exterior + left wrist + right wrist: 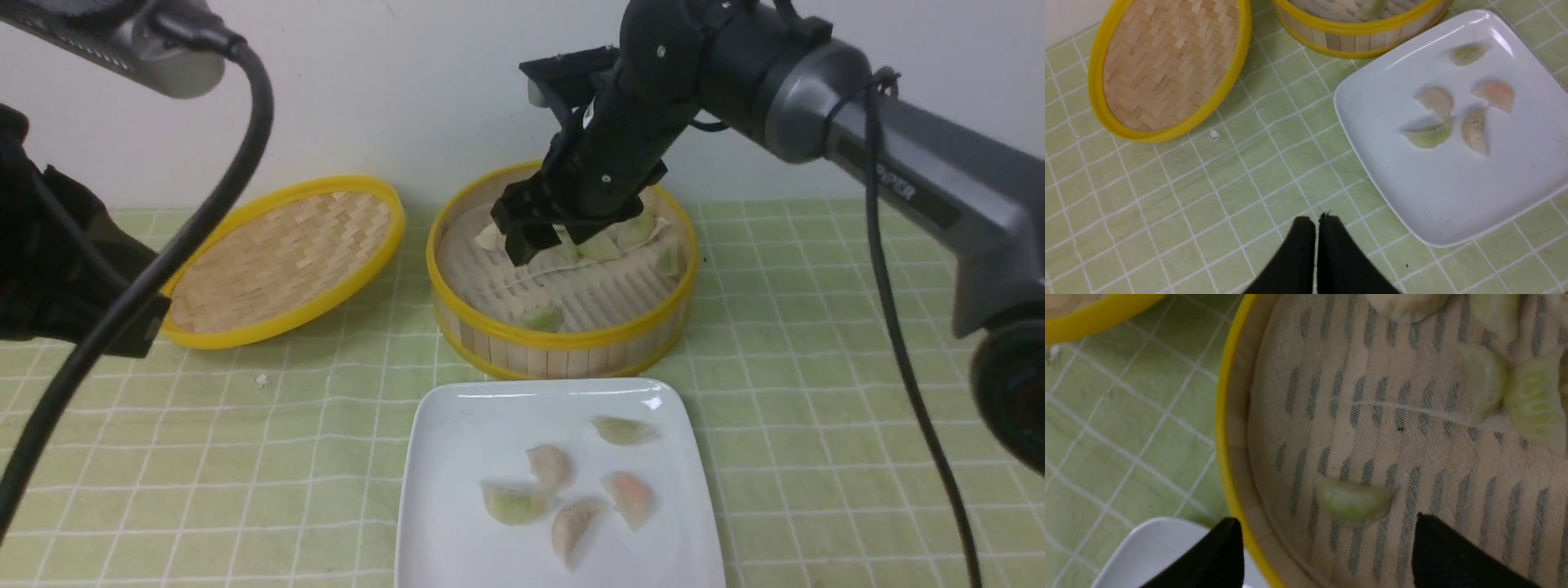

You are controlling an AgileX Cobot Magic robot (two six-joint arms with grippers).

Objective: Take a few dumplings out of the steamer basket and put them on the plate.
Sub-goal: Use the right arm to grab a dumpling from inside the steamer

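Five dumplings (551, 465) lie on the plate (457, 490), just in front of the steamer basket (563, 355), where we see several more. Our right end effector (558, 241) hangs wide open and empty over the basket; our left end effector (1316, 222) is closed, empty. The green checked surface (816, 327) meets a white wall (408, 98).

Brightly, evenly lit from above. Soft shadows beside the lid (286, 257) and steamer basket (563, 339). White glare along the plate (457, 490) at its far rim. Blurred and smeary in the right wrist view.
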